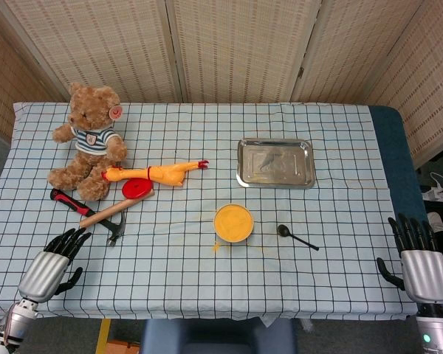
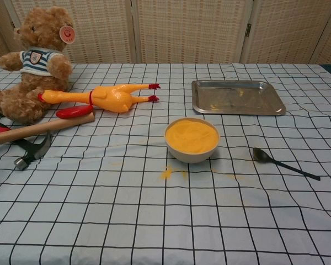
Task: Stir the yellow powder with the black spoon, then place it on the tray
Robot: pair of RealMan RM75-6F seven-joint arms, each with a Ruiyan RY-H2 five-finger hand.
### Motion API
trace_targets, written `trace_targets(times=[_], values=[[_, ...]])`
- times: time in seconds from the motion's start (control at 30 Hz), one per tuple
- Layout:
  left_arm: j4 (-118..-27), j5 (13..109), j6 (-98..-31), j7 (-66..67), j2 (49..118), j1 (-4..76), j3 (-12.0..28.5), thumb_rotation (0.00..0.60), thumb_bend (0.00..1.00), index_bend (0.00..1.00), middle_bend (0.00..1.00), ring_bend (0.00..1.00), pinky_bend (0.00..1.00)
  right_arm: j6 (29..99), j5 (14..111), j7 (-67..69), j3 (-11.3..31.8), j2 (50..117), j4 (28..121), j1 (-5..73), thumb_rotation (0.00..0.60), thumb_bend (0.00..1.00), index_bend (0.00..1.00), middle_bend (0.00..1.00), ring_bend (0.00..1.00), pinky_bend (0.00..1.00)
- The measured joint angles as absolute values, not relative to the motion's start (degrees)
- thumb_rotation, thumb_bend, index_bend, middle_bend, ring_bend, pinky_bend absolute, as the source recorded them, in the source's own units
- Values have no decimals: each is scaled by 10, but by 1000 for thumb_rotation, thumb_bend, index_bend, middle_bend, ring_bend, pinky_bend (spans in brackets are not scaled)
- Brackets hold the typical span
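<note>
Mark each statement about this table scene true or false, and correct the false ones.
1. The black spoon lies on the cloth to the right of the bowl of yellow powder. True.
2. The tray holds the spoon. False: the spoon lies on the cloth, apart from the tray.
3. The right hand grips the spoon. False: it holds nothing, fingers apart.
4. Some yellow powder is spilled on the cloth beside the bowl. True.
5. The left hand holds the hammer. False: it holds nothing.

1. I see a white tablecloth (image 1: 207, 295) with a black grid.
2. Yellow powder (image 2: 191, 136) fills a pale bowl (image 2: 191, 154).
3. Black spoon (image 2: 284, 163), silver tray (image 2: 237, 97).
4. Brown teddy bear (image 1: 87, 140), blue-striped shirt.
</note>
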State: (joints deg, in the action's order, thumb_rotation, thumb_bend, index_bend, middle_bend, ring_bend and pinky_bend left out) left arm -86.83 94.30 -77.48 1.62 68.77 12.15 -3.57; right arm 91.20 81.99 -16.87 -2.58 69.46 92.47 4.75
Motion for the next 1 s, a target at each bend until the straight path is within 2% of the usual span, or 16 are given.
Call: trace_targets(times=[0.2,0.33,0.43,0.77,1.0], values=[[-873,945,-777,10,682,121,-38,600,471,0,0,0,157,856,807,-160,-13,712,927,67,450,302,122,0,0,0],[-877,947,-787,-8,673,119,-38,600,470,0,0,0,157,801,786,-175,7,738,940,98,525,302,282,0,0,0],[-881,948,-796,-22,664,115,-39,600,470,0,0,0,157,780,756,-210,22,762,953,115,532,302,347,0,0,0],[-887,968,-823,-63,639,106,-48,600,469,0,0,0,159,729,638,-374,71,885,935,181,544,318,450,0,0,0],[-886,977,-830,-77,631,102,-53,600,471,0,0,0,158,707,568,-435,99,943,899,222,543,356,459,0,0,0]])
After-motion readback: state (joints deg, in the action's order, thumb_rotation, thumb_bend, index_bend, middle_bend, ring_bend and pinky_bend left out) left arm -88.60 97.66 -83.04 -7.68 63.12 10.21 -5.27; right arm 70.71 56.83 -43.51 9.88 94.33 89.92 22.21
